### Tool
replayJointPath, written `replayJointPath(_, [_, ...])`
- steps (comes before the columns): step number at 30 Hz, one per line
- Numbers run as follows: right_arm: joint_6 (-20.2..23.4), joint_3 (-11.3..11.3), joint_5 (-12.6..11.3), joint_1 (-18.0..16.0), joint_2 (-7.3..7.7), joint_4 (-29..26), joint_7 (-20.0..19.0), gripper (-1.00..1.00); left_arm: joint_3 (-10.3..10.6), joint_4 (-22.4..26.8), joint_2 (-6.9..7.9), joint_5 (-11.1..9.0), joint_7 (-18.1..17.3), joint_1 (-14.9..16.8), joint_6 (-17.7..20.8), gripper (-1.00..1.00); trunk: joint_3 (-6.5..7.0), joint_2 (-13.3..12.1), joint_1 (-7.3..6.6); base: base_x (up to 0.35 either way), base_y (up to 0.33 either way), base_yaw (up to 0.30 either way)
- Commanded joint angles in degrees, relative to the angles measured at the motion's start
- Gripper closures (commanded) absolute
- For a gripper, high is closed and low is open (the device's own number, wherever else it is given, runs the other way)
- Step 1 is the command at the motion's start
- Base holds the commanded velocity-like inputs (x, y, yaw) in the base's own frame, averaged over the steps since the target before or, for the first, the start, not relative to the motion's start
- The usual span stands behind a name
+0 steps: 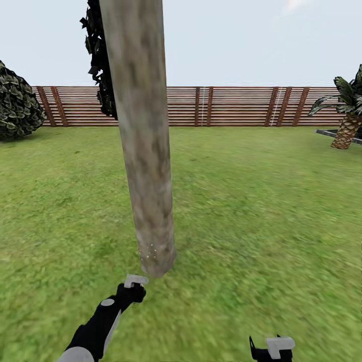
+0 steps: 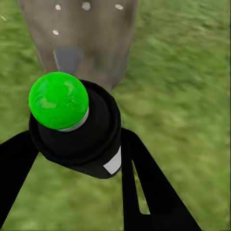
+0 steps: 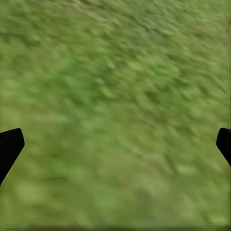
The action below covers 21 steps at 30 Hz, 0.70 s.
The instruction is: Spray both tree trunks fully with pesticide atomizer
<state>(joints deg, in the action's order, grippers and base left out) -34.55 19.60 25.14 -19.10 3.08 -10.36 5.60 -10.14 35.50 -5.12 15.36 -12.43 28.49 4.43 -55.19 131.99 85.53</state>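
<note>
While held between the black fingers [image 2: 159, 192] of the left pincer [image 2: 72, 159], closed around its dark body, pesticide atomizer [image 2: 74, 127] aimed at the foot of the tree trunk [image 1: 146, 151], just short of the bark. Looks like a squat black bottle with a bright green rounded cap and a small white label on the side; hidden from the head camera by the gripper at the arm's tip, close to the trunk base. Probably light and rigid, with a smooth plastic skin that could slip or twist; best gripped around the wide black midsection, below the cap, as now. Trunk thick, straight, mottled grey-beige, slightly flared where it meets the lawn [image 1: 261, 211]. A few white specks of pesticide [image 1: 150, 250] dotting the lowest part only, so coverage judged barely begun. Right pincer [image 3: 115, 144] spread wide over grass, holding nothing. Slatted wooden fence [image 1: 226, 105] behind.
</note>
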Motion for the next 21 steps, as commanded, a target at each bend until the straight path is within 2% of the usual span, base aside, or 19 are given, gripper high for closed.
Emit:
replayJointPath(1, [-0.2,0.2,0.6,0.0,0.00,0.1,0.4,-1.00,-0.5,0.9,-0.38,0.7,-0.6,0.4,0.9,1.00,-0.06,0.0,-0.01,-0.010,0.000,0.000])
replayJointPath(3, [-0.2,0.2,0.6,0.0,0.00,0.1,0.4,-1.00,-0.5,2.7,-0.31,0.7,-0.8,0.8,3.5,1.00,-0.06,0.0,-0.01,-0.005,0.000,0.000])
replayJointPath(4, [-0.2,0.2,0.6,0.0,0.00,0.2,0.4,-1.00,-0.7,4.9,0.23,0.5,-1.0,1.0,6.6,1.00,-0.06,0.0,-0.01,-0.002,0.000,0.000])
replayJointPath(5, [-0.1,0.2,0.6,0.0,0.00,0.2,0.4,-1.00,-0.9,7.8,1.47,0.5,-1.2,1.2,8.8,1.00,-0.06,0.0,-0.01,0.000,0.000,0.000])
replayJointPath(7, [-0.1,0.2,0.6,0.0,0.00,0.2,0.4,-1.00,-1.0,10.2,2.91,0.4,-1.2,1.3,10.0,1.00,-0.06,0.0,-0.01,0.000,0.000,0.000])
replayJointPath(9, [-0.1,0.2,0.6,0.0,0.00,0.2,0.4,-1.00,-0.9,11.9,3.65,0.3,-1.2,1.2,10.8,1.00,-0.06,0.0,-0.01,0.000,0.000,0.000])
replayJointPath(10, [-0.1,0.2,0.6,0.0,0.00,0.2,0.4,-1.00,-0.5,12.4,3.19,0.4,-1.2,1.0,11.0,1.00,-0.06,0.0,-0.01,0.000,0.000,0.000])
replayJointPath(13, [-0.1,0.2,0.6,0.0,0.00,0.2,0.4,-1.00,1.6,12.6,0.51,0.5,-1.1,1.0,11.1,1.00,-0.06,0.0,-0.01,0.000,0.000,0.000])
replayJointPath(15, [-0.1,0.2,0.6,0.0,0.00,0.2,0.4,-1.00,4.3,13.3,-0.98,0.5,-1.1,1.3,12.4,1.00,-0.06,0.0,-0.01,0.000,0.000,0.000])
replayJointPath(17, [-0.1,0.2,0.6,-0.1,0.00,0.2,0.4,-1.00,4.8,15.6,-0.93,0.4,-1.2,1.3,15.4,1.00,-0.06,0.0,-0.01,0.000,0.000,0.000])
replayJointPath(19, [-0.1,0.2,0.6,0.0,-0.07,0.2,0.4,-1.00,4.3,18.9,-0.33,-0.2,-1.7,1.3,17.8,1.00,-0.06,0.0,-0.01,0.000,0.000,0.000])
replayJointPath(21, [-0.1,0.2,0.6,0.0,-0.12,0.2,0.4,-1.00,2.4,21.0,1.78,-1.4,-3.1,1.3,18.7,1.00,-0.06,0.0,-0.01,0.000,0.000,0.000])
